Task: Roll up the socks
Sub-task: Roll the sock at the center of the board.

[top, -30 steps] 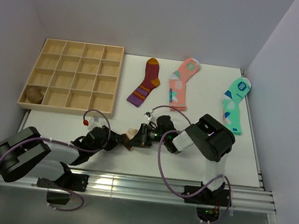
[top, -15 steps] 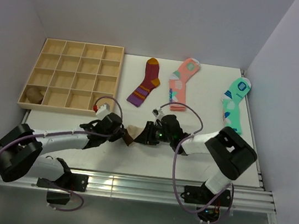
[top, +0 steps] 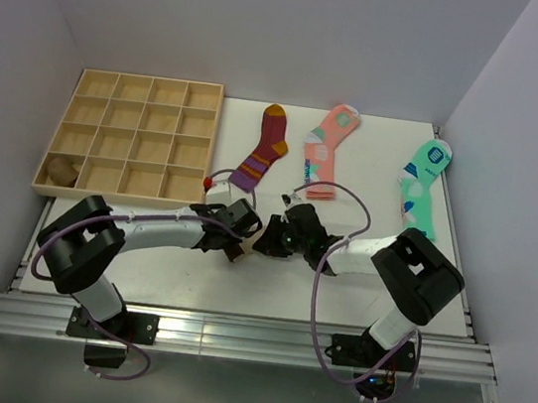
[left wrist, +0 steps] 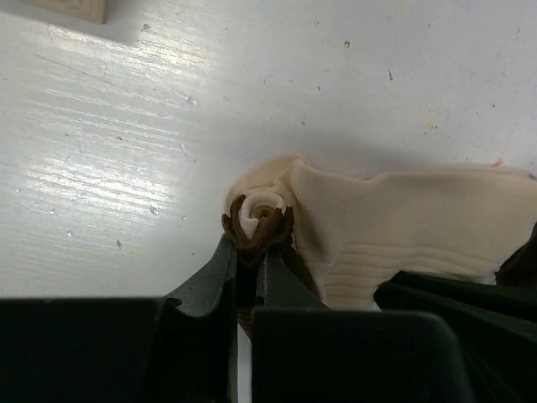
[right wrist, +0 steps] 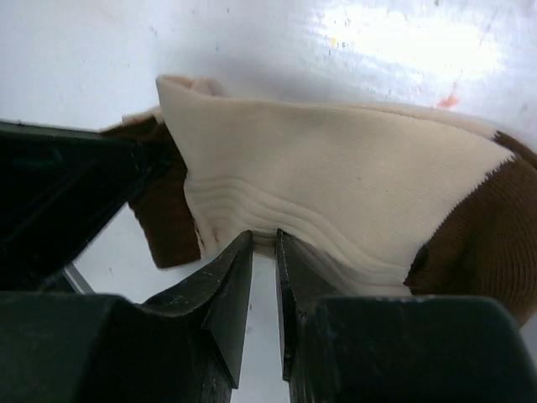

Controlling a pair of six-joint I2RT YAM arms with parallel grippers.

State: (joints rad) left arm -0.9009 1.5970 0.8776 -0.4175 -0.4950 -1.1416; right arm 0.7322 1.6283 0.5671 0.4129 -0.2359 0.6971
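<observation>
Rolling in hand: your left gripper is clenched on the coiled end of the socks, mid-table; right gripper sits at their flat edge, grip not discernible; next, wind the coil tightly along the flat length.

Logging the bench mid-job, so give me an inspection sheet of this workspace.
Surface: white table, scuffed and speckled.
Job's things: beige socks with brown parts, one end rolled tight.
Clutter: wooden tray with a brownish lump in its near-left cell; maroon striped sock, pink sock, mint sock farther back.
Grippers: left gripper jaws shut on the rolled end; right gripper jaws nearly closed at the beige socks' edge, grip unclear.
Cables: purple cables loop off both arms.
Surroundings: plain walls on three sides; metal rail at near edge.
</observation>
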